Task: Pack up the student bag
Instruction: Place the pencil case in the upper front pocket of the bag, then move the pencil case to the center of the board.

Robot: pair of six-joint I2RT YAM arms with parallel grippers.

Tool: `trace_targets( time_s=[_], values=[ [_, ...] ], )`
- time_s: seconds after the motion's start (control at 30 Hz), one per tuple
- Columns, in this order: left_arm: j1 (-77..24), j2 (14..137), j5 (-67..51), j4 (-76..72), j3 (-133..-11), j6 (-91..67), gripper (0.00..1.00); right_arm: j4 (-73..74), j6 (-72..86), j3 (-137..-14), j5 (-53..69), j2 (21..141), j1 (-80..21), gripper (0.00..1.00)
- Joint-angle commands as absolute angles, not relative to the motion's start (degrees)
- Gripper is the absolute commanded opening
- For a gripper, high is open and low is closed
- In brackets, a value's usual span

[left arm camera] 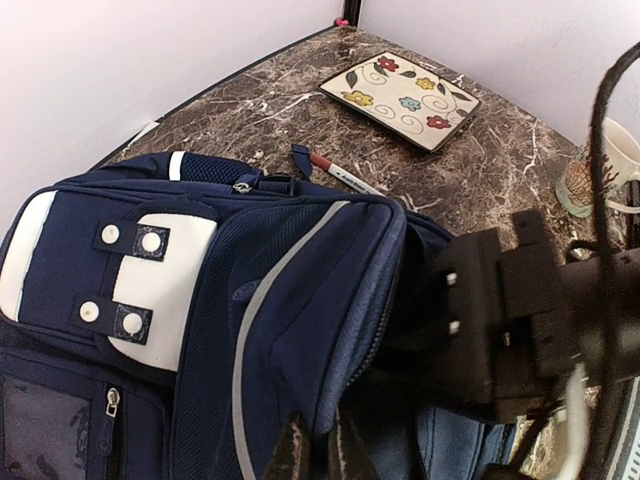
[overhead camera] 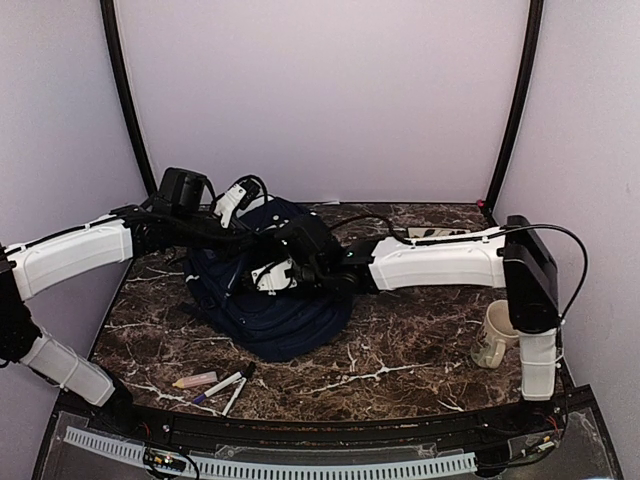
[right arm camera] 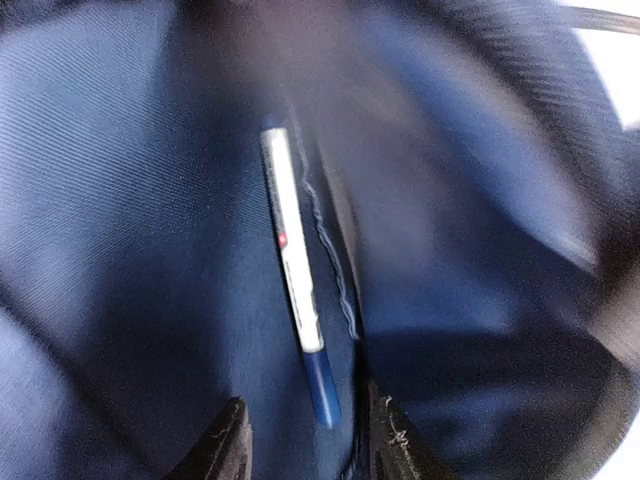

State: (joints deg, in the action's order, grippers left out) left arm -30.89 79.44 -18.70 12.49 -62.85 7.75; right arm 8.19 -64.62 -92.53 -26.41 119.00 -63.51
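The student bag (overhead camera: 285,310), navy with white patches, lies at the middle of the table with its main compartment open. My left gripper (left arm camera: 320,445) is shut on the zip edge of the bag's front panel (left arm camera: 300,300), holding the mouth apart. My right gripper (overhead camera: 275,272) is reached inside the bag. In the right wrist view its fingers (right arm camera: 225,440) stand open on either side of a white pen with a blue cap (right arm camera: 293,300). The pen lies on the blue lining and touches neither finger.
A flowered square plate (left arm camera: 400,98) and a red-capped pen (left arm camera: 340,172) lie to the right of the bag. A mug (overhead camera: 493,335) stands at the right by the right arm's base. Markers (overhead camera: 225,385) lie near the front left edge.
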Motion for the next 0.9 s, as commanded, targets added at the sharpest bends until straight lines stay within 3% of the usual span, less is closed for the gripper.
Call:
trace_targets(
  time_s=[0.0,0.37,0.53,0.7,0.87],
  values=[
    [-30.14,76.52,-14.62,7.03,-62.36,9.09,0.0,18.13,-53.88,-92.27,-22.56,111.79,-64.42,0.42],
    [-29.82,78.59,-12.78,7.14,-62.55,9.19,0.0,26.49,-43.03,-76.37,-18.49,97.08,-63.2,0.43],
    [-29.72,79.63,-10.74,7.4,-62.75,8.74,0.0,25.07,-36.64,-70.29,-12.66,91.81,-54.45,0.47],
    [-29.77,80.95,-8.71,8.39,-63.48,8.63,0.0,29.01,-27.82,-75.74,-2.45,96.44,-41.35,0.46],
    [-29.73,80.78,-9.48,8.43,-63.46,8.52,0.0,33.28,-20.51,-83.65,3.97,104.94,-34.98,0.45]
  ],
)
